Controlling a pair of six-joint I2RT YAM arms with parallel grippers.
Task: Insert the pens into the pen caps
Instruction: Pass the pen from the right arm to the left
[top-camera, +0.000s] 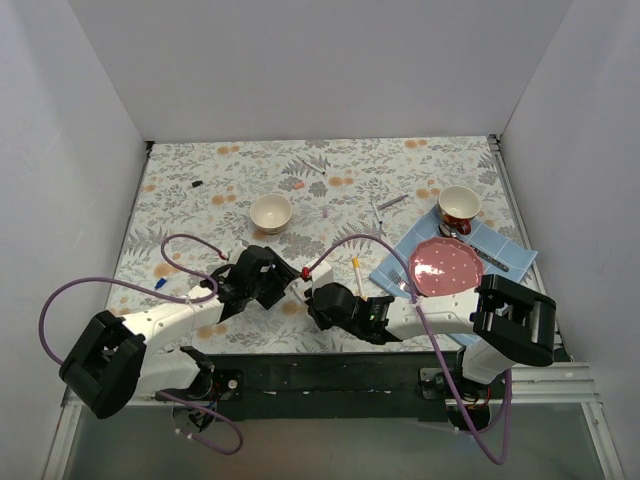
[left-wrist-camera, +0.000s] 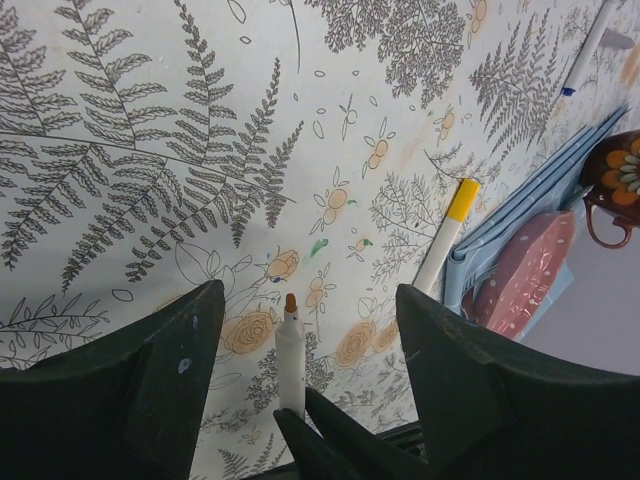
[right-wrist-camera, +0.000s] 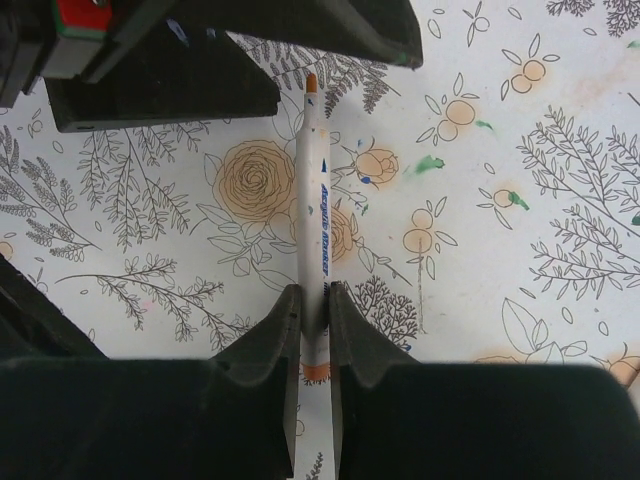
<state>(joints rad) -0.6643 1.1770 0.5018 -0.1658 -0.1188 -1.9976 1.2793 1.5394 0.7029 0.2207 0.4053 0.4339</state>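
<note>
**One pen held, others lying down**

The right wrist view shows the right jaws pinched shut on a white pen (right-wrist-camera: 312, 190) near its back end. Its orange tip points at the left arm. The left wrist view shows the left jaws wide apart and holding nothing, with that tip between them. It also shows a yellow-ended pen (left-wrist-camera: 445, 240) lying by a pink plate (left-wrist-camera: 520, 270). Only the top view shows a tiny black cap (top-camera: 197, 184), far off on the counter (top-camera: 180, 215).

Matt printed cloth (left-wrist-camera: 150, 120), glossy plastic pen (right-wrist-camera: 312, 200)
</note>
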